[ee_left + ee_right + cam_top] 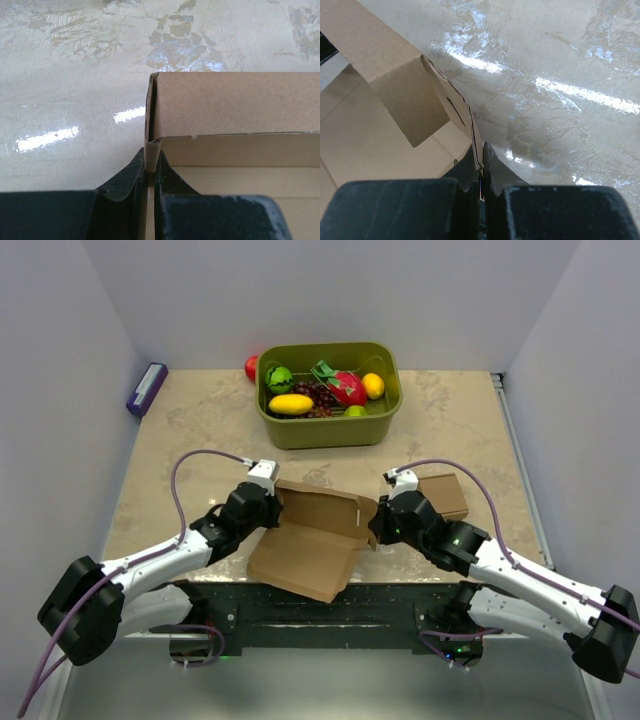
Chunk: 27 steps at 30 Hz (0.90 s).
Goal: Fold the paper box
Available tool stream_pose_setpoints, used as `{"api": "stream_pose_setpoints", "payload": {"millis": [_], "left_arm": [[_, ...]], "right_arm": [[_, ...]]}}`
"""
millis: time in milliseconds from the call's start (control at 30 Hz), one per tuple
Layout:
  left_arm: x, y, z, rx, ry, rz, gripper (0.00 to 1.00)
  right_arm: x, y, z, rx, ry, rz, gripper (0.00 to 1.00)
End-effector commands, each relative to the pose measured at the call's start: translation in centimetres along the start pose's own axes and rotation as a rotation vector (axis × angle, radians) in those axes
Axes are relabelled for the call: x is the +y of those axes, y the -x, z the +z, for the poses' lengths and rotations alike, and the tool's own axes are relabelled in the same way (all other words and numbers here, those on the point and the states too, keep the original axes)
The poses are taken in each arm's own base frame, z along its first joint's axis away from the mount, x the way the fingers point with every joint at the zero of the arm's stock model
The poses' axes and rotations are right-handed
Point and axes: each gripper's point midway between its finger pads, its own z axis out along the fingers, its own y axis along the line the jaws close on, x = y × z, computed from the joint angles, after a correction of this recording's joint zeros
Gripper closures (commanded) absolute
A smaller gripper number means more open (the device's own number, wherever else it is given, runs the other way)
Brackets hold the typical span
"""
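Observation:
The paper box (315, 530), a wide brown cardboard piece with raised side walls and a flat flap toward the near edge, lies between both arms. My left gripper (278, 502) is at its left wall. In the left wrist view that gripper (151, 160) is shut on the folded wall edge of the paper box (235, 102). My right gripper (377, 523) is at the right wall. In the right wrist view it (481, 155) is shut on the thin wall edge of the paper box (395, 75), beside an inward-bent flap.
A small brown cardboard cube (443, 495) sits just behind the right gripper. A green bin (330, 432) of toy fruit stands at the back centre, with a red fruit (251, 366) beside it. A purple block (147, 388) lies at the far left wall.

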Motion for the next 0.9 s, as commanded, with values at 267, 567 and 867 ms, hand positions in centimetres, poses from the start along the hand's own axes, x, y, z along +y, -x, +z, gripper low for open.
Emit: {"api": "stream_pose_setpoints", "payload": {"millis": [267,567,867], "left_arm": [[3.8,-0.7,0.3,-0.029,0.183,-0.067,1.0],[3.7,-0.2,0.5,-0.07,0.177,-0.092,1.0],[2.8,0.9,1.3,-0.204,0.118,-0.068,1.0]], "right_arm": [[-1.0,0.7,-0.6,-0.05,-0.039,0.043,1.0],[-0.8,0.6,-0.3,-0.054,-0.03,0.056,1.0],[1.0,1.7,0.6,-0.066,0.018,0.101,0.49]]}}
